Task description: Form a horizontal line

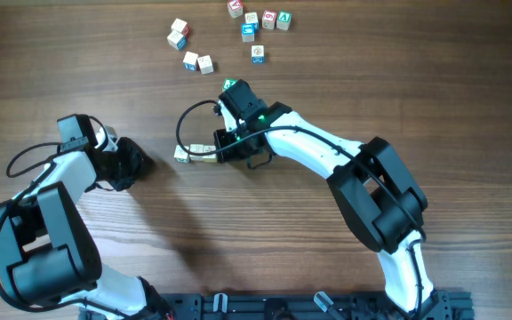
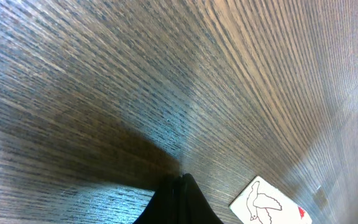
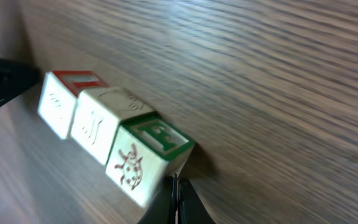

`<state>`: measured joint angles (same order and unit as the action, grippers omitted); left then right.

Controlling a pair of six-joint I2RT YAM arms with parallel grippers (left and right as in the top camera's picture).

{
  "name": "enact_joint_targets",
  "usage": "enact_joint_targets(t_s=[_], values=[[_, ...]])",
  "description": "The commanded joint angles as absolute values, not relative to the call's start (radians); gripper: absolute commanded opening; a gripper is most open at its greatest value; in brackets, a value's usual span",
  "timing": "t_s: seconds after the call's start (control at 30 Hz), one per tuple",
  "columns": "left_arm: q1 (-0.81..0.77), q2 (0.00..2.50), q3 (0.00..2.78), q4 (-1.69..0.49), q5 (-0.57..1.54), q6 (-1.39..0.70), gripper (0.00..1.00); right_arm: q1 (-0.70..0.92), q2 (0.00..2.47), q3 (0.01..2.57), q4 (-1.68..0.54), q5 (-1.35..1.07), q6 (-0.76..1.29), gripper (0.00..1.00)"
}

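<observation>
The horizontal line (image 1: 196, 152) is a short row of three pale cubes touching edge to edge at mid-table. In the right wrist view it runs from a red-topped cube (image 3: 61, 102) through a plain one (image 3: 104, 121) to a green-topped cube (image 3: 143, 155) with a bug drawing. My right gripper (image 3: 176, 182) is shut and empty, its tip against the green cube's end; from above it sits at the row's right end (image 1: 223, 149). My left gripper (image 1: 147, 163) is shut and empty, a little left of the row. Its tip (image 2: 182, 179) rests near a bird-marked cube (image 2: 266, 202).
Several loose letter cubes lie at the back: a group at the far left (image 1: 185, 44) and a group at the far middle (image 1: 258, 22). A green-faced cube (image 1: 230, 86) sits just behind my right wrist. A black rail (image 1: 283, 307) runs along the front edge.
</observation>
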<state>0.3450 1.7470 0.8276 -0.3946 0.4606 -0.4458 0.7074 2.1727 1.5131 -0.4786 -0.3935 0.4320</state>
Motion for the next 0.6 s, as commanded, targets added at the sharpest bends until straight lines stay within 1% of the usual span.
enact_joint_targets(t_s=[0.0,0.33,0.57], values=[[0.344,1.765,0.810,-0.397,0.365,-0.426,0.04,0.710,2.154,1.510,-0.471,-0.453,0.388,0.04],[0.344,1.765,0.810,-0.397,0.365,-0.426,0.04,0.710,2.154,1.510,-0.468,-0.446,0.366,0.04],[0.344,1.765,0.810,-0.397,0.365,-0.426,0.04,0.709,2.151,1.513,-0.508,-0.230,0.377,0.04]])
